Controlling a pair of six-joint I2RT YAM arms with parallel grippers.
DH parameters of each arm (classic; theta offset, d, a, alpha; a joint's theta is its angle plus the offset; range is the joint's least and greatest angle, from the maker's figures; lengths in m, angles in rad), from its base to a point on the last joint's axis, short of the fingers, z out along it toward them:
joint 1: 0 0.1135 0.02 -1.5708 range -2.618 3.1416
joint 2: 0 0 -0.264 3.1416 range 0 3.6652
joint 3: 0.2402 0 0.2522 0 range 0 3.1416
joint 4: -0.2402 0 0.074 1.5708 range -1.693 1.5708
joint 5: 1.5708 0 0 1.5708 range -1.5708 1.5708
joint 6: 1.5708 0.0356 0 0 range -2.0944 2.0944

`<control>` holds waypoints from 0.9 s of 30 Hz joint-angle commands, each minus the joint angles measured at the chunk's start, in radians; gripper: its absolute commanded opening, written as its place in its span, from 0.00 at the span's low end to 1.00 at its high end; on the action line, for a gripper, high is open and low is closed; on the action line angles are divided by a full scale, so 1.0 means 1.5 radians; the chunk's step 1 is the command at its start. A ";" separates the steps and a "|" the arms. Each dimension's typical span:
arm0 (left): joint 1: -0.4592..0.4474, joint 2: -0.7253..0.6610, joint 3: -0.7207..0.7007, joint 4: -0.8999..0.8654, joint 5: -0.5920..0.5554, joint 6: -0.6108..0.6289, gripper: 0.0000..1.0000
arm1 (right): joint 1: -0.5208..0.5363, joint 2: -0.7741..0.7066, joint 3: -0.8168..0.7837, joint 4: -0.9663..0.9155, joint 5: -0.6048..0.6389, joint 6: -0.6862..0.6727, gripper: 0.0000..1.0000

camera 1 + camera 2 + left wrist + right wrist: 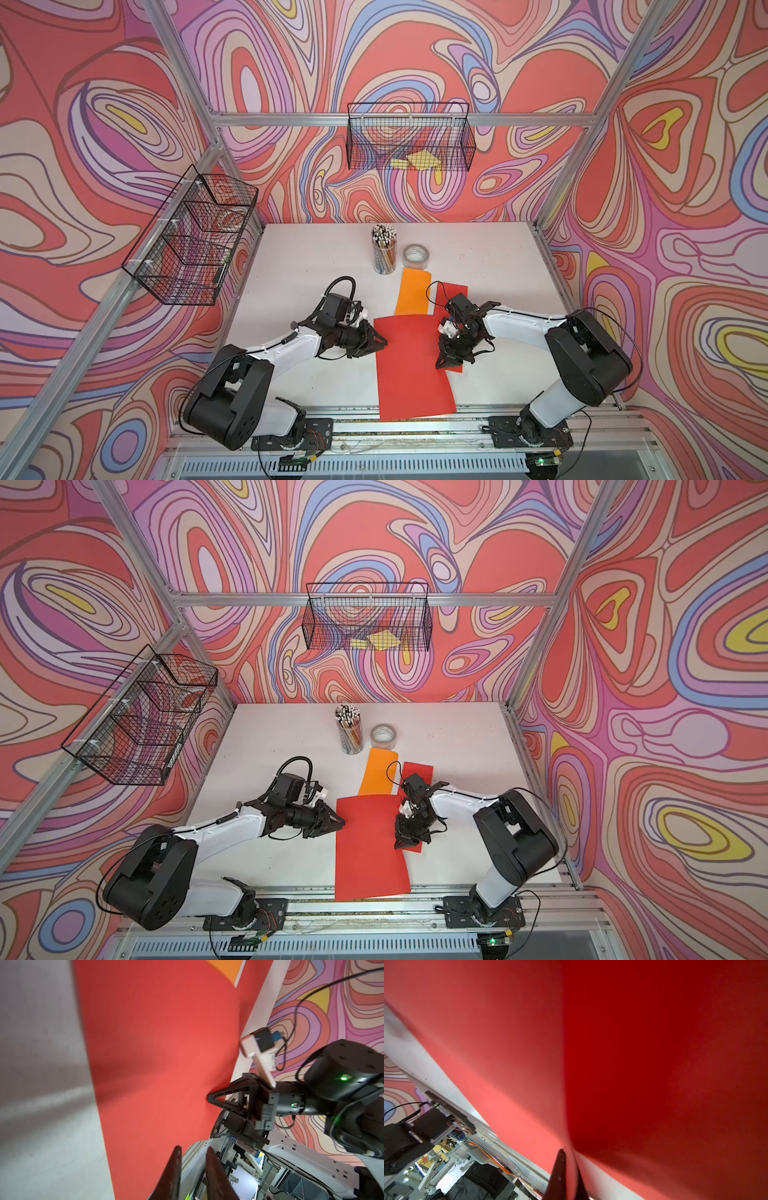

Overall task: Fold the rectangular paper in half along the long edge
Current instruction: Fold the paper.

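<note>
Red paper point(409, 370) | right claw point(444, 365) pinching its right edge | left claw point(383, 343) slightly parted, at left edge

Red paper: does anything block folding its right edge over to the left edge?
Only the left gripper: its tips overlap the red paper at the left edge, where the right gripper must bring its edge.

Walls point(415, 62) of swirling red, pink, lilac and yellow bands, framed by aluminium rails point(291, 119), enclose a white surface point(490, 266); a black wire basket point(409, 137) hangs at the back, another wire basket point(191, 237) at the side.
</note>
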 commanded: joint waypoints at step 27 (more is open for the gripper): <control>-0.108 0.238 0.239 -0.171 -0.145 0.042 0.00 | -0.003 0.032 0.200 -0.139 0.156 -0.060 0.00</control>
